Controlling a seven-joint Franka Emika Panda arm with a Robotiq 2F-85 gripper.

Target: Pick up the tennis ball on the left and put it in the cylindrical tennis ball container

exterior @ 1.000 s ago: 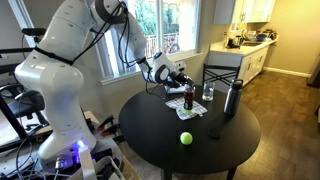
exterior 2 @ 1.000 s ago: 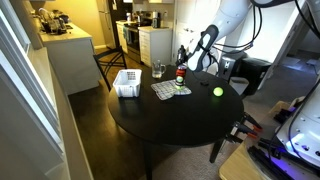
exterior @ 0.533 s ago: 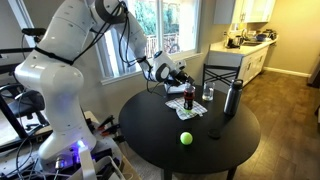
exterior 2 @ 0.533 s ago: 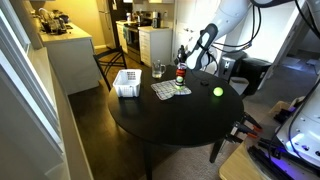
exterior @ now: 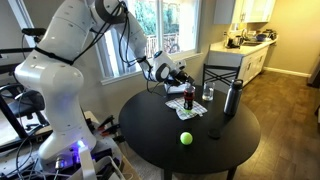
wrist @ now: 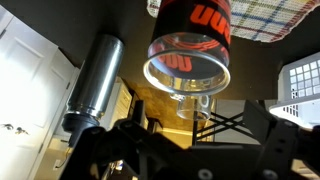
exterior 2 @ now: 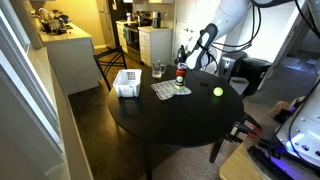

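One tennis ball (exterior: 185, 139) lies on the round black table (exterior: 150, 125), also seen in the other exterior view (exterior 2: 218, 91). No second yellow-green ball (exterior 2: 181, 90) rests on the checked cloth next to the container. The cylindrical tennis ball container (exterior: 189, 98) (exterior 2: 180, 73) stands upright on the cloth, and its open mouth shows in the wrist view (wrist: 188, 68) with no ball visible inside. My gripper (exterior: 181, 73) (exterior 2: 184, 57) hovers just above and behind the container. Its jaws look open and empty.
A silver flask (exterior: 232, 97) (wrist: 92, 85) and a clear glass (exterior: 208, 95) (wrist: 196, 106) stand near the container. A white basket (exterior 2: 127, 84) sits on the table's far side. A chair (exterior: 222, 76) stands behind the table.
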